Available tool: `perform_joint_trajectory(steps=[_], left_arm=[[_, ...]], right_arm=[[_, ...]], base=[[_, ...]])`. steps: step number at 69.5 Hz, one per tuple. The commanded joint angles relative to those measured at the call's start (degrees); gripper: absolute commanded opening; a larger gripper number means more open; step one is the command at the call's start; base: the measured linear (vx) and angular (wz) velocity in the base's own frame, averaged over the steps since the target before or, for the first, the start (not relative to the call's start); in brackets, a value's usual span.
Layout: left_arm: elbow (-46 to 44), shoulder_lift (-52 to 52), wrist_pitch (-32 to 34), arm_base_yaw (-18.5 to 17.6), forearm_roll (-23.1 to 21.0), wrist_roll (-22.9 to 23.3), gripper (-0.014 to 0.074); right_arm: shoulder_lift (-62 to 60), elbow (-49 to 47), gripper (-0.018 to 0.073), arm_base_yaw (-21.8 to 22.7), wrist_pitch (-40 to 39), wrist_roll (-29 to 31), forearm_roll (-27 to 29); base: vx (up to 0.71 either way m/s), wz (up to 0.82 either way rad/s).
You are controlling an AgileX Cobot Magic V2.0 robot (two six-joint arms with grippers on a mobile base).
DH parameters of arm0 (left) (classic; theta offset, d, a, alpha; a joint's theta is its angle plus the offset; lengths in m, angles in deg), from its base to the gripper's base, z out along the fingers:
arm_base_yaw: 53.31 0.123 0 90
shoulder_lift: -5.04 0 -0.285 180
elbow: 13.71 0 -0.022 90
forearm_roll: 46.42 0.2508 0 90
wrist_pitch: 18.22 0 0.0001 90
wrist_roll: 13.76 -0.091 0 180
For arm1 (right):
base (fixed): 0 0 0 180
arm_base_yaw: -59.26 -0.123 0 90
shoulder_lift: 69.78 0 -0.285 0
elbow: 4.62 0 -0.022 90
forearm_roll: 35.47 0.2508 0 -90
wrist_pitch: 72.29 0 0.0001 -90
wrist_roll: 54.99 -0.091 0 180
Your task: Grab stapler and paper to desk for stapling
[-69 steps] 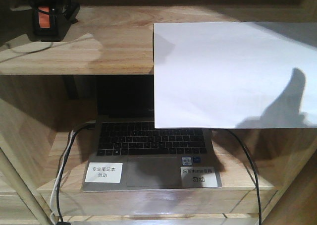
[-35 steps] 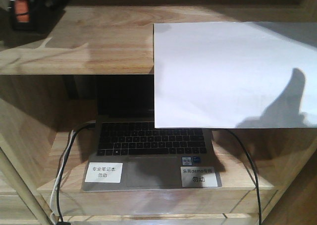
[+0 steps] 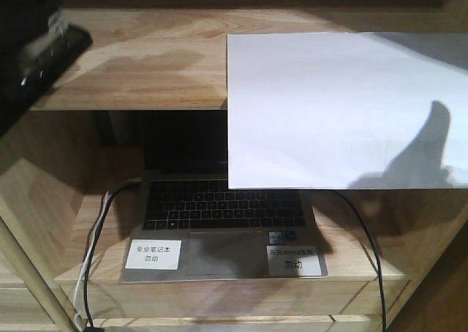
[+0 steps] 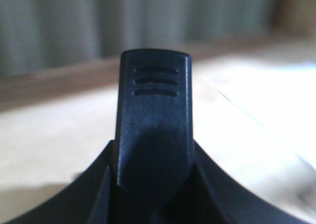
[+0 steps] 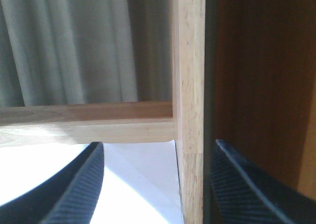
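In the left wrist view the black stapler stands up between the jaws, its grooved end toward the camera. My left gripper is shut on it. The front view shows that arm only as a blurred dark mass at the upper left, off the shelf. The white paper lies on the right half of the top shelf board, its front edge hanging over the laptop bay. My right gripper is open and level in front of the shelf, with a wooden upright post seen beyond its fingers. The desk is out of view.
An open laptop with two white labels sits on the lower shelf, with cables on its left and a black cable on its right. A curtain hangs behind the shelf frame. A dark brown panel is right of the post.
The left gripper lifted the stapler off the left end of the top shelf and swung it left and toward the camera. The paper and its shadow stayed put.
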Motion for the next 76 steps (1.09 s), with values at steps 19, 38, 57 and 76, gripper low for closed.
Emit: perform_joint_trajectory(steps=[19, 38, 57, 76], left_arm=[[7.26, 13.72, -1.17, -0.21, -24.38, -28.96, -0.0007], [14.07, 24.89, -6.15, -0.21, -25.61, -30.16, -0.0007], [17.56, 33.40, -10.94, -0.16, -25.61, -30.16, -0.0007], [17.97, 35.21, -11.50, -0.16, -25.62, -30.16, -0.0006]], right_arm=[[0.54, -1.62, 0.0441, 0.42, -3.91, 0.34, -0.11], [0.54, -1.62, 0.0441, 0.42, -3.91, 0.34, -0.11], [0.54, -1.62, 0.0441, 0.42, -3.96, 0.34, -0.11], [0.54, -1.62, 0.0441, 0.42, -3.96, 0.34, -0.11]], base=[[0.00, 0.00], [0.00, 0.00], [0.00, 0.00], [0.00, 0.00]])
